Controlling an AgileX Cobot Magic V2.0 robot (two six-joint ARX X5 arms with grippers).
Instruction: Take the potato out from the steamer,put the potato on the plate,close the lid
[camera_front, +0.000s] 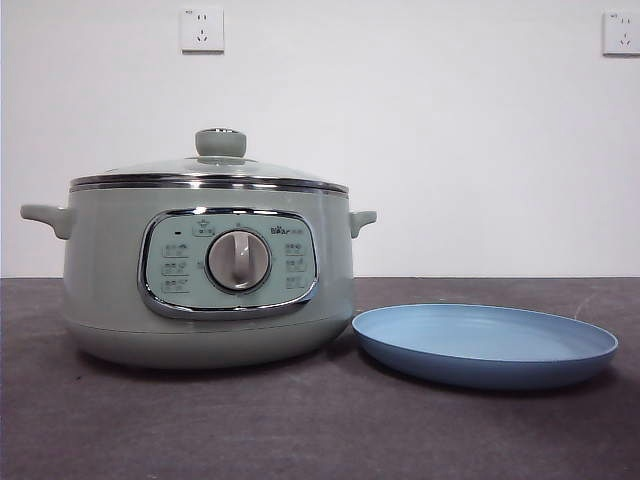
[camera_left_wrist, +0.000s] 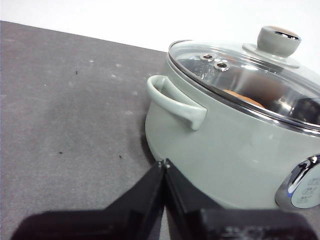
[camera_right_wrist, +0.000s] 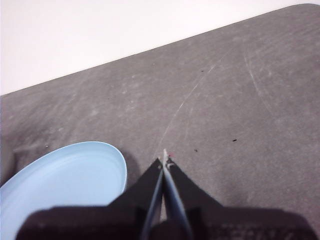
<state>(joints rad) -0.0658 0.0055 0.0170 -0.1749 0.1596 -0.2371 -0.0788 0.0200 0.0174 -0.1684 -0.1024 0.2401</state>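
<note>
Two wall sockets (camera_front: 201, 29) behind; lid (camera_front: 210, 170) covers steamer (camera_front: 100, 280).

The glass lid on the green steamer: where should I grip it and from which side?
Grip the round glass lid with chrome rim by its pale green knob, coming straight down from above. The knob stands upright at the centre, and the glass dome has two small metal vents beside it. The left gripper, shut beside the sage-green steamer, looks nearest.
</note>
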